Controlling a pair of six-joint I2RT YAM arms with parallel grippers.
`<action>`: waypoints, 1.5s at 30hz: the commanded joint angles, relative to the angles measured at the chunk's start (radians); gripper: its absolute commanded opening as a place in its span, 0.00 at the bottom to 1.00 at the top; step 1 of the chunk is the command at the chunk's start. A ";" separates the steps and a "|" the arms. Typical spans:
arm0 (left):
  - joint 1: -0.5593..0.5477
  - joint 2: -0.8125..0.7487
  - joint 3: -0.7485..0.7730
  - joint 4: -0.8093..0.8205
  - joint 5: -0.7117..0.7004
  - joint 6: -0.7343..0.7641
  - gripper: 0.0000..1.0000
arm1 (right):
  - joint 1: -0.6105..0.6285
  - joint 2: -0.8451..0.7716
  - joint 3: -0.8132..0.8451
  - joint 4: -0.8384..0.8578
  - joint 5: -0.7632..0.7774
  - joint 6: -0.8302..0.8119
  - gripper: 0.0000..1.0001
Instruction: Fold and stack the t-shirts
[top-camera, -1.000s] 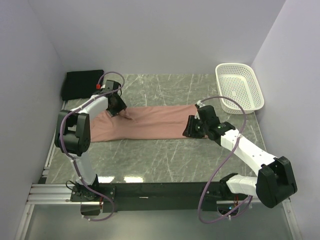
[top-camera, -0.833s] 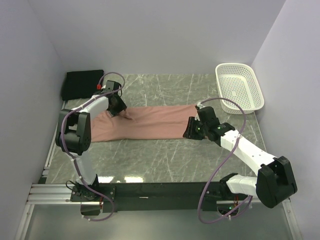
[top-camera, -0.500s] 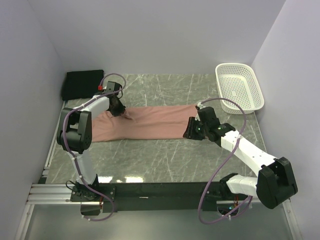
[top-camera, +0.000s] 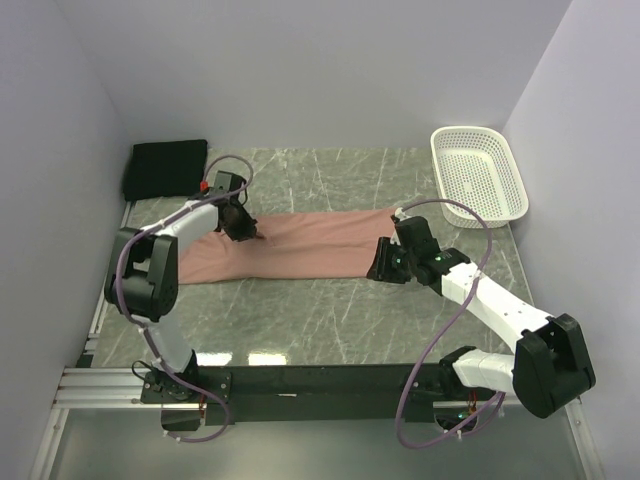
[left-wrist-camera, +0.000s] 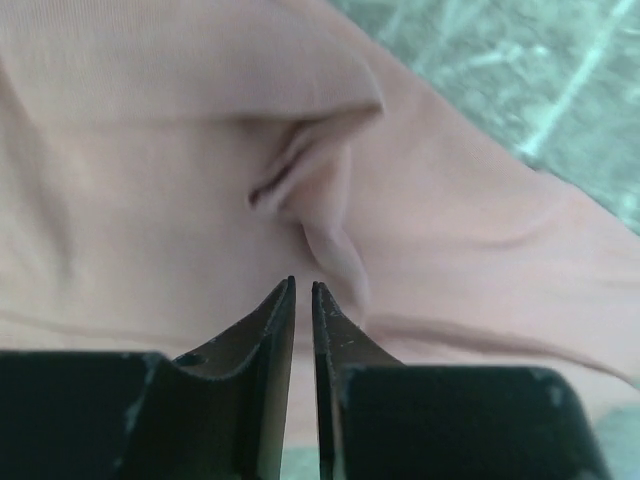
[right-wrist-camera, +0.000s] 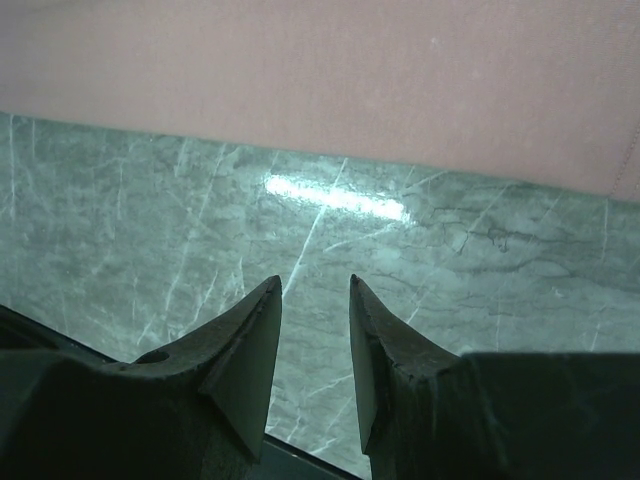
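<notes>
The left claw (left-wrist-camera: 303, 285) has its jaws drawn almost together at a raised wrinkle in the pink t-shirt (left-wrist-camera: 180, 150), and I cannot tell whether cloth is caught; the right claw (right-wrist-camera: 315, 282), partly spread and holding nothing, hovers over the table (right-wrist-camera: 200, 230) just near of that shirt's edge. The shirt lies spread across the table's middle, the folded black t-shirt (top-camera: 165, 165) far left, the white mesh basket (top-camera: 470, 131) far right
</notes>
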 joint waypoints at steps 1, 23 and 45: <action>-0.011 -0.113 -0.049 0.049 0.050 -0.076 0.18 | 0.002 -0.031 -0.008 0.028 -0.009 0.006 0.41; 0.026 -0.049 -0.037 0.219 -0.111 0.183 0.42 | 0.005 -0.077 -0.051 0.060 -0.044 -0.006 0.41; 0.026 0.029 0.023 0.140 -0.102 0.187 0.01 | 0.005 -0.065 -0.062 0.078 -0.057 -0.006 0.41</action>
